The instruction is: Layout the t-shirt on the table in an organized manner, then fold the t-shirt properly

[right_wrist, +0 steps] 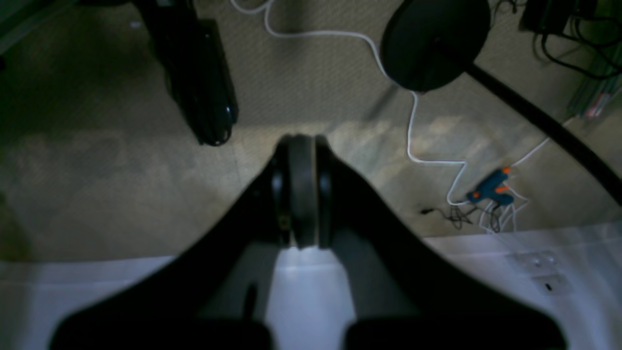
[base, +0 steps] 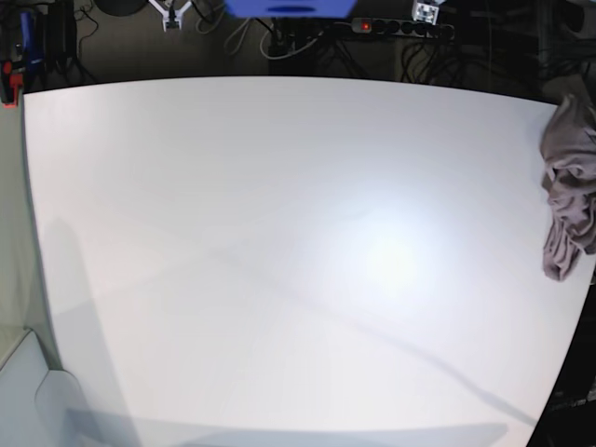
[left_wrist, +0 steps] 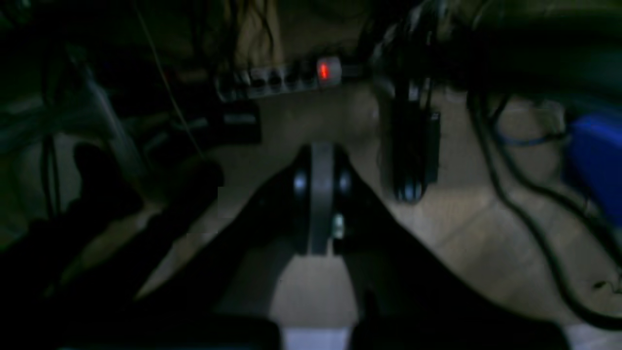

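The mauve-brown t-shirt (base: pixel 568 191) lies crumpled in a heap at the right edge of the white table (base: pixel 279 261), partly hanging over it. Both grippers just show at the top edge of the base view. In the left wrist view my left gripper (left_wrist: pixel 321 158) is shut with nothing between its fingers, pointing past the table edge at the dim floor. My right gripper (right_wrist: pixel 302 146) is shut and empty too, its tips past the edge of the table (right_wrist: pixel 486 253) and over the carpet. The t-shirt appears in neither wrist view.
Beyond the table's far edge are a power strip (base: pixel 400 28) with a red light and a blue box (base: pixel 289 7). On the floor in the right wrist view are a black round stand base (right_wrist: pixel 432 43), white cables and a blue-orange glue gun (right_wrist: pixel 491 189).
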Tool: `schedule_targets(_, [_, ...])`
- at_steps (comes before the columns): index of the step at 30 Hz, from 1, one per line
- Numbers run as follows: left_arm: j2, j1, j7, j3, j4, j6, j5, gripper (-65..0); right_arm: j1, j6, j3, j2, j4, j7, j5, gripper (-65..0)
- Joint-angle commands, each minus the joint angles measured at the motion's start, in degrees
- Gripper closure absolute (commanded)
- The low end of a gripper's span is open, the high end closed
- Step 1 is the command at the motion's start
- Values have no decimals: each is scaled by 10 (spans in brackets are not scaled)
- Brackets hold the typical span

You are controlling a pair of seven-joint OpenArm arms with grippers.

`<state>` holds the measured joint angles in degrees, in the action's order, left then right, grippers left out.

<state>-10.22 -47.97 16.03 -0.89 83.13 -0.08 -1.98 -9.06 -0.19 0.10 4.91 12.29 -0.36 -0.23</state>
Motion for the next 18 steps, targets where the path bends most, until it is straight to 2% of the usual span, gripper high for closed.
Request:
schedule_targets(1, [-6,-23,-7,-15,29,3,-13,-2,-12,5,0,4,15,0,-1,0])
schedule_targets(3, [-6,-44,-5,-46,75,3,-50,-2,-31,5,1,6,50,0,-1,0])
schedule_targets(7, [-13,-64,40,-91,150,2,-91,-2,-87,5,4,7,132,-1,-1,0])
schedule_targets(14, [-27,-85,62,-99,211,2,-98,-2,-238,3,8,11,367,0,1,0])
schedule_targets(18, [-27,-90,62,-96,225,2,-98,-2,-346,3,47,17,553,3,1,0])
